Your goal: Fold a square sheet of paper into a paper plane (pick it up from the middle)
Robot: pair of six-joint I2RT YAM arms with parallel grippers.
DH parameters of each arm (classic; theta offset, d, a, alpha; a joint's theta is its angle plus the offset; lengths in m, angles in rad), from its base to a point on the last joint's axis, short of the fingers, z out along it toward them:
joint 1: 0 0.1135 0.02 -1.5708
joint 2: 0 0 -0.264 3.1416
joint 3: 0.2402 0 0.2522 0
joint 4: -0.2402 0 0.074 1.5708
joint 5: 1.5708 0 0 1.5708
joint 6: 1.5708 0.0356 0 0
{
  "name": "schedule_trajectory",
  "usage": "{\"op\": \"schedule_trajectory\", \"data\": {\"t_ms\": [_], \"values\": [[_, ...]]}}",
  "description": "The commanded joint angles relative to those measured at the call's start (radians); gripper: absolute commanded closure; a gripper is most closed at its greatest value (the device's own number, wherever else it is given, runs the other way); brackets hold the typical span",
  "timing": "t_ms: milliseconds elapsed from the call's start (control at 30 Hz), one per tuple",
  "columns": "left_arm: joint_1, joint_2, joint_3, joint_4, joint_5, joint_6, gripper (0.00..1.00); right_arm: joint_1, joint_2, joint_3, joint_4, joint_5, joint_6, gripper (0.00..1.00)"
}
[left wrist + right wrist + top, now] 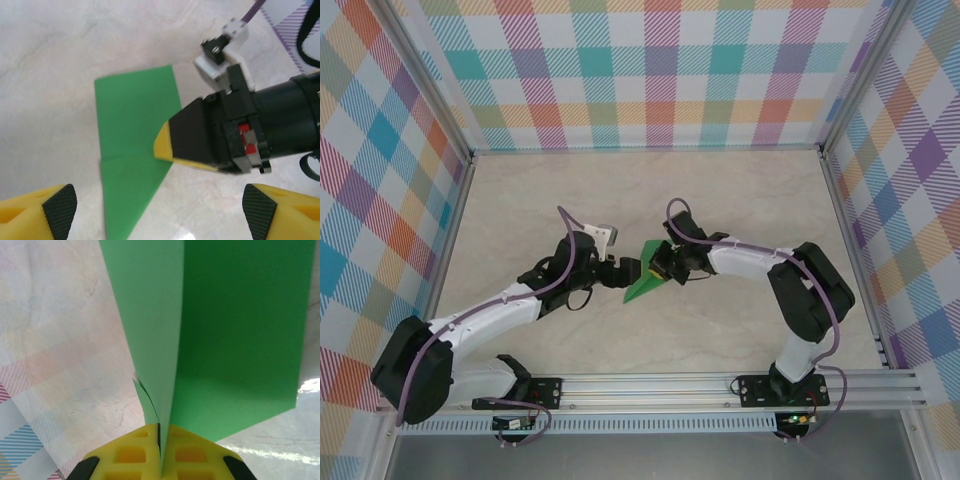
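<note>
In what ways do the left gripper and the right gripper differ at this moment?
The left gripper has its jaws wide apart, while the right gripper has them shut. The left gripper holds nothing; the right gripper pinches the folded green paper. In the top view the left gripper is left of the paper and the right gripper is right of it. Both have yellow-and-black fingers and are close to the paper.

Workspace before you: a pale, marble-patterned tabletop point(740, 200), enclosed on three sides by pastel plaid wall panels point(660, 60) framed in aluminium posts point(425, 90). A slotted aluminium rail point(660, 385) borders its near edge. Overhead light glints off the surface.
</note>
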Motion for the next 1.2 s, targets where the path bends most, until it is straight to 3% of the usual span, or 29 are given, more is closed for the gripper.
{"op": "schedule_trajectory", "data": {"t_ms": [0,300,700,867,967,1167], "values": [[-0.017,0.014,-0.053,0.194,-0.009,0.094,0.11,-0.018,0.012,0.073,-0.1,-0.046,0.018,0.99],[-0.021,0.07,-0.019,0.061,0.043,0.267,0.08,-0.036,0.033,0.111,-0.225,-0.016,0.146,1.0],[-0.025,0.176,-0.062,0.202,0.117,0.293,0.05,-0.032,-0.029,0.092,-0.342,0.05,0.318,0.98],[-0.058,0.217,-0.049,0.214,0.068,0.318,0.03,-0.038,-0.014,0.125,-0.358,0.042,0.325,0.98],[-0.076,0.252,-0.043,0.237,0.071,0.331,0.06,-0.045,-0.004,0.124,-0.351,0.018,0.331,0.98],[-0.126,0.326,-0.029,0.288,0.04,0.39,0.21,-0.064,-0.005,0.127,-0.356,0.008,0.32,0.96]]}}
